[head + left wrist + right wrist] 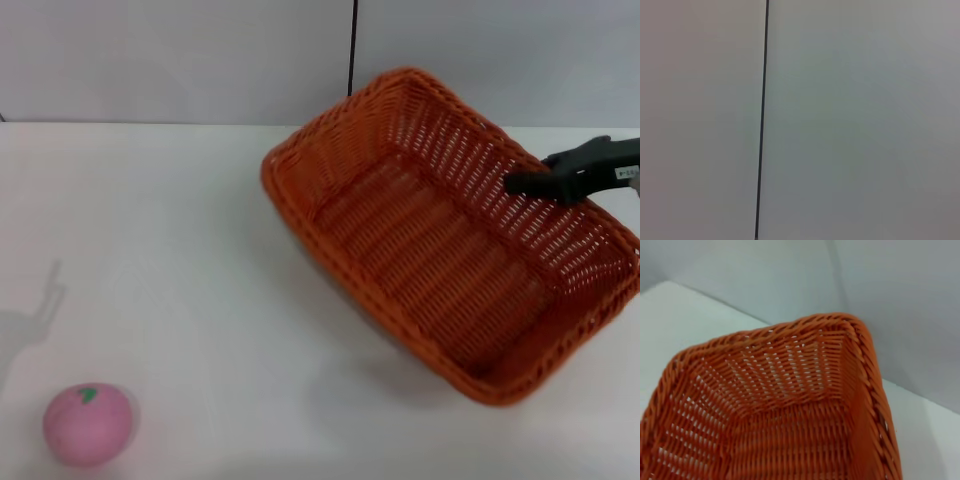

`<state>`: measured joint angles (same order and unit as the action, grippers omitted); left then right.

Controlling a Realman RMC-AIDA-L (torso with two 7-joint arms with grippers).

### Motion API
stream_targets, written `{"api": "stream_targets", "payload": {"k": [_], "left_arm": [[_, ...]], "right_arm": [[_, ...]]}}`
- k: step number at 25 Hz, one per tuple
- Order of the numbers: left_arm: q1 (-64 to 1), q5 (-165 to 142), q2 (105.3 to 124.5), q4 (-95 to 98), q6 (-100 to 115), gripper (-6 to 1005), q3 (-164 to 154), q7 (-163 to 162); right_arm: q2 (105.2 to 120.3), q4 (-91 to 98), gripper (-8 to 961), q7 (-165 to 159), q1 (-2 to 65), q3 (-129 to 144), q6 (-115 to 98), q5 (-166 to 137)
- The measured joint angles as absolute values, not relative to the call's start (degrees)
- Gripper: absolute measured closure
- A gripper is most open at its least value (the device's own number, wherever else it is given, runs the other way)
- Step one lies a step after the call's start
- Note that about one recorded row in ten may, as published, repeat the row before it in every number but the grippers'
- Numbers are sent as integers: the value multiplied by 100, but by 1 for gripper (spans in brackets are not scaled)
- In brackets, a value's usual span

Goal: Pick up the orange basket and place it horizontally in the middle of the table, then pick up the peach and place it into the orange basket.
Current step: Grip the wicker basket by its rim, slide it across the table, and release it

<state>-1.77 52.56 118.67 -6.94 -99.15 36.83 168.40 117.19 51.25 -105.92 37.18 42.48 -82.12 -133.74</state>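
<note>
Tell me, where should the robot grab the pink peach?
Probably around its round middle, coming straight down from above. The peach sits alone on the bare table, leaf mark up, far from the orange basket, so fingers could close on both sides.

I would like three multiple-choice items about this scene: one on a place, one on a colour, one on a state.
1. Where is the peach?
A. in the basket
B. on the table, near left
C. in a gripper

2. What colour is the basket?
A. orange
B. blue
C. white

3. How does the basket sit?
A. upside down
B. tilted, lifted on the side where the right gripper is
C. flat, untouched

Answers: 1 B, the fruit lies alone by the near left corner; 2 A, its weave is bright orange; 3 B, the rim by the gripper sits higher.
</note>
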Motion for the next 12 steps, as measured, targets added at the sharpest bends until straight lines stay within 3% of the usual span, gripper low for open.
{"api": "stream_targets", "payload": {"k": [5, 10, 12], "left_arm": [[-162, 5256, 11865, -694, -9967, 190, 3679, 16839], [-120, 5256, 11856, -667, -10163, 190, 3615, 16840], [-104, 5256, 11856, -651, -10205, 190, 3613, 16839]], "right_arm": [[11684, 5450, 784, -9914, 3553, 4237, -8830, -12980], [11418, 5484, 789, -8959, 3479, 4184, -9844, -12420], [11386, 5483, 790, -8841, 3478, 4186, -9939, -12394]]}}
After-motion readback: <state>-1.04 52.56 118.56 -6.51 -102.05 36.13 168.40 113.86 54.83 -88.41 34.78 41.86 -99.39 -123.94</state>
